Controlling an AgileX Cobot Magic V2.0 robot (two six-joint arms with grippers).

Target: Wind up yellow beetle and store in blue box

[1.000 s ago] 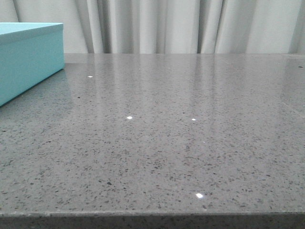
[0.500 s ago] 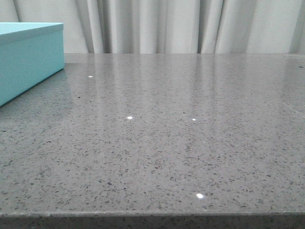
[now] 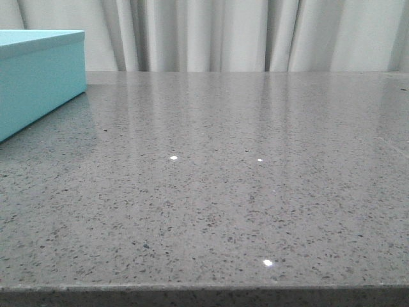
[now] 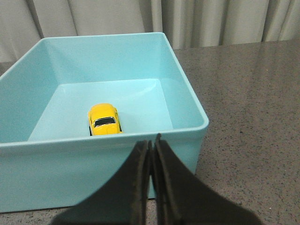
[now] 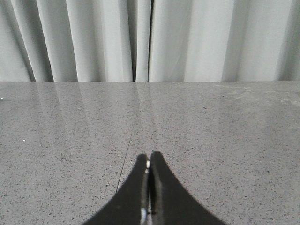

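Note:
The yellow beetle [image 4: 104,119] rests on the floor of the open blue box [image 4: 187,98], near the wall closest to my left wrist camera. My left gripper [image 4: 151,142] is shut and empty, hanging outside the box just in front of that near wall. In the front view only a corner of the blue box [image 3: 38,77] shows at the far left, and neither gripper appears there. My right gripper [image 5: 149,155] is shut with nothing in it, low over the bare grey table [image 5: 211,122].
A grey speckled table [image 3: 223,179] fills the front view, with its front edge along the bottom. White curtains [image 3: 255,35] hang behind the table's far edge. A thin seam line [image 5: 125,159] runs across the tabletop beside my right gripper.

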